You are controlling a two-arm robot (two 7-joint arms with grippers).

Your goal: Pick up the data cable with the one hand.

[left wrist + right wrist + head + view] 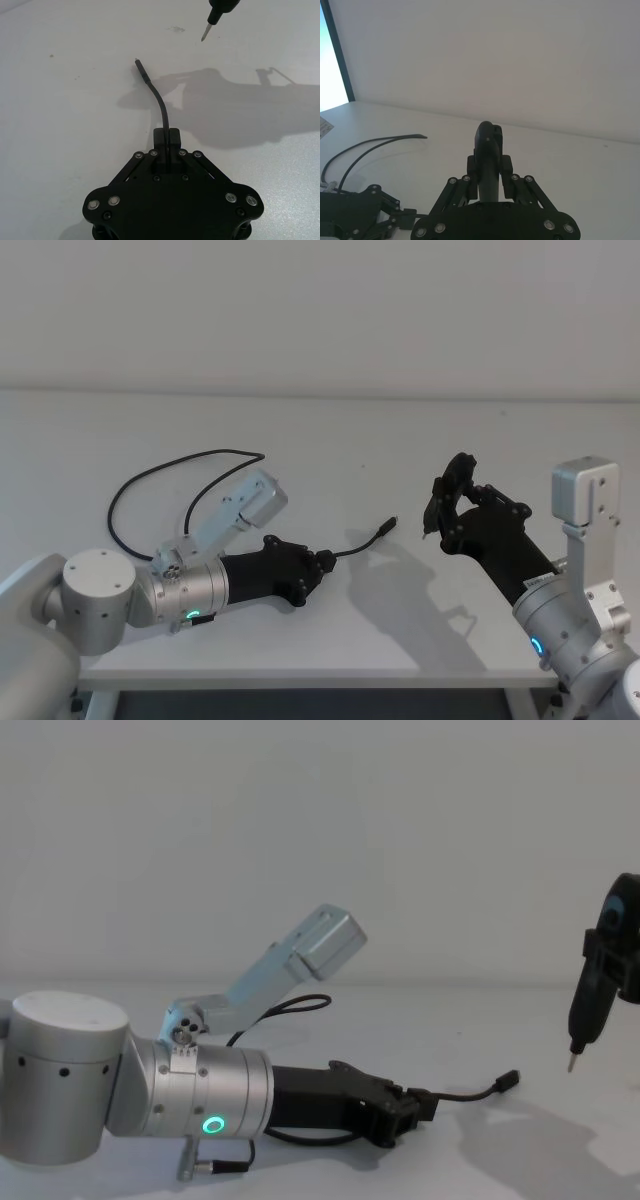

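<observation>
One white table (pixel 330 430) carries everything. The left arm (pixel 190 592) is laid low across it from the robot's left, with the wrist close to the surface. The left gripper (pixel 322 562) is found at that arm's tip near the table's middle, its jaws clenched on the data cable (pixel 150 475). In the left wrist view the cable is seen curving out from between the closed fingers (pixel 174 136).

The right gripper (pixel 450 508) is held raised over the right side, well apart from the cable. It is clamped on a pen-shaped tool (pixel 588 1005) whose tip is pointed down and is clear of the table. It is judged idle for this task.

Most of the data cable is laid in a wide loop on the surface behind the left arm. A short free end is projected past the left gripper toward the right and is ended by the plug (pixel 512 1077), which looks slightly raised off the table.

Step judged: grasp made, lift not yet done, since the loop is flat on the table. A straight upward raise with the grip kept firm is judged to be called for next. It should be slow enough that the trailing loop is not snagged under the arm.
</observation>
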